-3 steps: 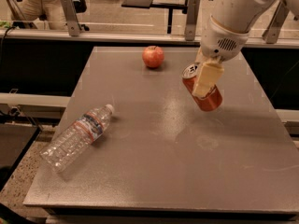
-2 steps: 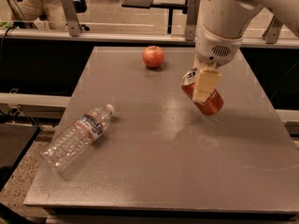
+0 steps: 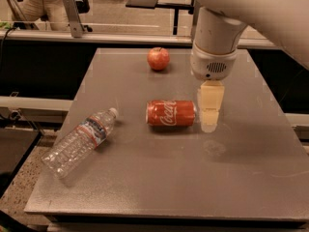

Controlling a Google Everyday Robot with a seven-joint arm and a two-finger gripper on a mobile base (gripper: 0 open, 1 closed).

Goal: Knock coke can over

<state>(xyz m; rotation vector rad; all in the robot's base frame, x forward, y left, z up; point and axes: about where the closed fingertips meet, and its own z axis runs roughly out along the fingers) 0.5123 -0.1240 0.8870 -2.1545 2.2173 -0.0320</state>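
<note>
The red coke can [image 3: 170, 113] with white script lies on its side on the grey table [image 3: 159, 178], near the middle, its silver top pointing left. My gripper [image 3: 210, 111] hangs straight down from the white arm, just right of the can's bottom end, close to it or touching it, with its tips above the table surface. It holds nothing.
A clear plastic water bottle [image 3: 79, 140] lies on its side at the table's left. A red apple [image 3: 158, 58] sits at the back centre. Railings, desks and a seated person [image 3: 43, 1] are behind the table.
The can was tilted at the gripper near the table's right side; now it lies flat on its side at the middle, left of the gripper.
</note>
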